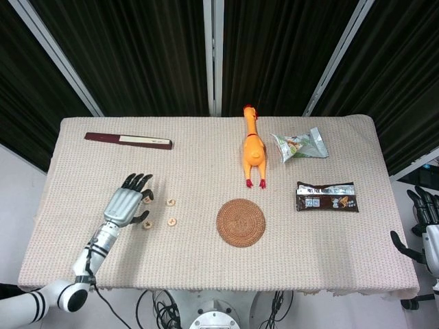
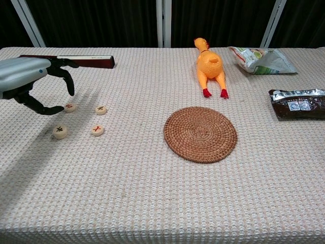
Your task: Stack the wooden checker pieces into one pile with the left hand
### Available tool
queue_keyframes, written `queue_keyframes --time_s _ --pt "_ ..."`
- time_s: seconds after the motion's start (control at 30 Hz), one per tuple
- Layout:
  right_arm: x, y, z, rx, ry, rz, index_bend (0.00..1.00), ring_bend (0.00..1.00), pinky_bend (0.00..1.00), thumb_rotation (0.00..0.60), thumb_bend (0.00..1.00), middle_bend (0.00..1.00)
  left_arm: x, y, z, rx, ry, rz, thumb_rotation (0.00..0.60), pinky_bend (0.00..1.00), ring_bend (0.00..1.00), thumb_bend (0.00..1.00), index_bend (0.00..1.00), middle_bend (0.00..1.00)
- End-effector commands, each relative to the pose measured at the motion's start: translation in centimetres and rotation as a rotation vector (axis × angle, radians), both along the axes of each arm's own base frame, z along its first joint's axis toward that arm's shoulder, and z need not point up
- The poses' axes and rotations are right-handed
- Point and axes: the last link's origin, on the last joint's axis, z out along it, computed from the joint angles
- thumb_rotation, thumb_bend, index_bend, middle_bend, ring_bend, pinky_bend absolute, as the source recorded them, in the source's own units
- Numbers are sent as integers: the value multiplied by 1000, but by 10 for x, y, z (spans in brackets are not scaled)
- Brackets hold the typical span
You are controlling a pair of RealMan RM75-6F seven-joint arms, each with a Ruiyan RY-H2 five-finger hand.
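Note:
Several round wooden checker pieces lie flat on the cloth at the left. Two are farther back (image 2: pixel 70 107) (image 2: pixel 101 109) and two nearer (image 2: pixel 60 131) (image 2: pixel 97 130). The near-left one is a stack of two. My left hand (image 2: pixel 35 81) hovers above the far-left piece with curved fingers and thumb apart, holding nothing. From the head view the left hand (image 1: pixel 127 205) covers part of one piece; the other pieces (image 1: pixel 171 203) (image 1: pixel 171 222) (image 1: pixel 147 225) show beside it. My right hand (image 1: pixel 425 223) hangs off the table's right edge, fingers spread and empty.
A round woven coaster (image 2: pixel 200 133) lies mid-table. Behind it lies a rubber chicken (image 2: pixel 210 66). A green snack bag (image 2: pixel 261 60) and a brown packet (image 2: pixel 299 104) are at the right. A dark red folded fan (image 2: pixel 66 61) lies at the far left.

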Motion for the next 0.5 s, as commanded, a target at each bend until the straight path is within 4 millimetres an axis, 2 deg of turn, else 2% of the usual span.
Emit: queue_keyframes --time_s 0.03,0.33,0.5 --pt "-1 0 1 -2 -1 -2 0 0 0 600 259 0 -5 15 -3 4 26 40 600 0 0 306 400 48" --pt "0 -3 -3 12 7 -6 0 0 0 600 259 0 -23 24 -10 -15 11 128 600 0 0 305 401 48" --pt "0 -4 -6 22 16 -11 0 0 0 600 258 0 -22 26 -13 -37 -15 126 600 0 0 306 401 48"
